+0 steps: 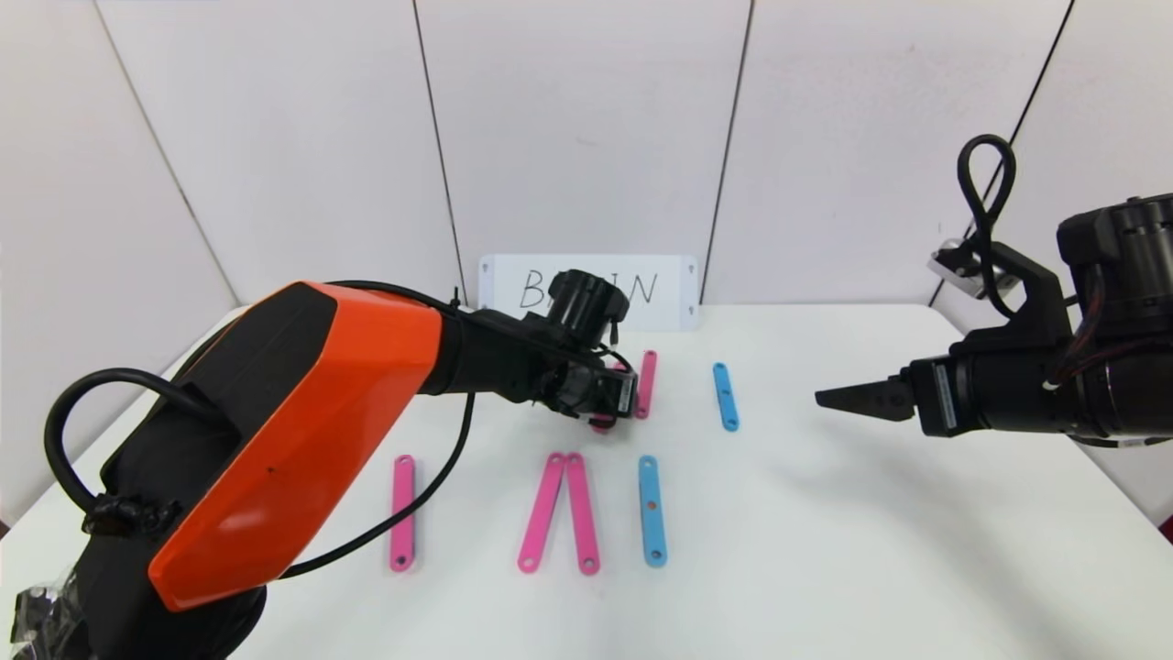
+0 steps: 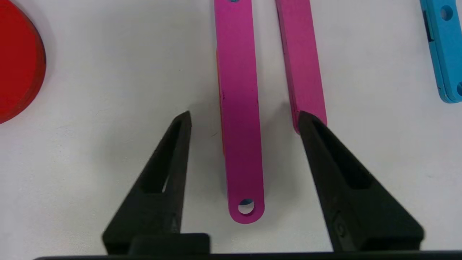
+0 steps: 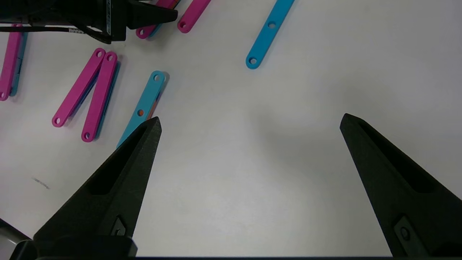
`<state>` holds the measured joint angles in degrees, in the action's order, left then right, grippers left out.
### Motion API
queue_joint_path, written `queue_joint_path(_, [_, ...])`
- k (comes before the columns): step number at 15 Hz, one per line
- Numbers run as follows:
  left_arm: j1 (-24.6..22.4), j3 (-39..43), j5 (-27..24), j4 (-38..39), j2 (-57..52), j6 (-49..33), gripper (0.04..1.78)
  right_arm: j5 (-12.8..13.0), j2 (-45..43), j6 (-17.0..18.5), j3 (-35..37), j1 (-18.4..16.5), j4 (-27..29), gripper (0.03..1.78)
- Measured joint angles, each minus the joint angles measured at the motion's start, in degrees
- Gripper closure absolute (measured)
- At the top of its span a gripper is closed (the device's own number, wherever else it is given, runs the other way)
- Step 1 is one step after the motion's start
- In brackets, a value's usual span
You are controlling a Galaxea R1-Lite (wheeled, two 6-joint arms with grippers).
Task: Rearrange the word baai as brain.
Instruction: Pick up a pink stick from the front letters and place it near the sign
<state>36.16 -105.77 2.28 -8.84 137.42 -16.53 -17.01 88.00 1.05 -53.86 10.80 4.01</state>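
Note:
The letter pieces lie flat on the white table (image 1: 825, 550). Near the front are a pink strip (image 1: 402, 513), a pink pair meeting at the top (image 1: 542, 511), and a light-blue strip (image 1: 652, 510). Farther back lie a pink strip (image 1: 647, 383) and a light-blue strip (image 1: 726, 396). My left gripper (image 1: 612, 396) hovers low over the back row, open, straddling a pink strip (image 2: 240, 108) without touching it. A second pink strip (image 2: 301, 61) ends at one fingertip. A red curved piece (image 2: 18, 61) lies off to the side. My right gripper (image 1: 838, 399) is open and empty above bare table.
The white card with handwritten BRAIN (image 1: 664, 289) stands against the back wall, partly hidden by my left wrist. My orange left arm (image 1: 302, 431) covers the table's left part. The right wrist view shows the left gripper (image 3: 144, 16) far off and bare table between my right gripper's (image 3: 251, 119) fingers.

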Motion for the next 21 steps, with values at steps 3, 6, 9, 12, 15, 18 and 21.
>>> queue_joint_path(3, [0.1, -0.2, -0.2, 0.1, -0.3, -1.6, 0.25, 0.0, 0.0, 0.0, 0.0, -0.3, 0.0, 0.08])
queue_joint_path(6, [0.0, -0.3, -0.2, 0.0, -1.8, -1.6, 0.08, -0.1, 0.0, 0.0, 0.0, -0.4, 0.0, 0.08])
queue_joint_path(9, [-0.8, 0.0, -0.3, -0.6, -5.1, -1.7, 0.07, -2.2, -0.2, 0.0, -0.1, -0.4, 0.0, 0.08])
queue_joint_path(12, [-2.4, 0.6, 0.4, -6.1, -9.7, -2.0, 0.07, -3.0, -0.2, 0.0, -0.1, -0.5, 0.0, 0.08])
queue_joint_path(15, [-3.6, 1.9, 3.5, -16.1, -15.4, -4.8, 0.07, -2.8, 0.3, 0.0, -0.1, -0.5, 0.0, 0.08])
queue_joint_path(18, [-3.9, 7.8, 10.4, -21.7, -20.7, -7.9, 0.07, -2.8, 0.6, 0.0, 0.0, -0.5, 0.0, 0.08])
queue_joint_path(21, [-4.5, 15.3, 14.8, -22.4, -24.6, -13.3, 0.07, -2.8, 0.7, 0.0, 0.2, -0.5, 0.0, 0.08])
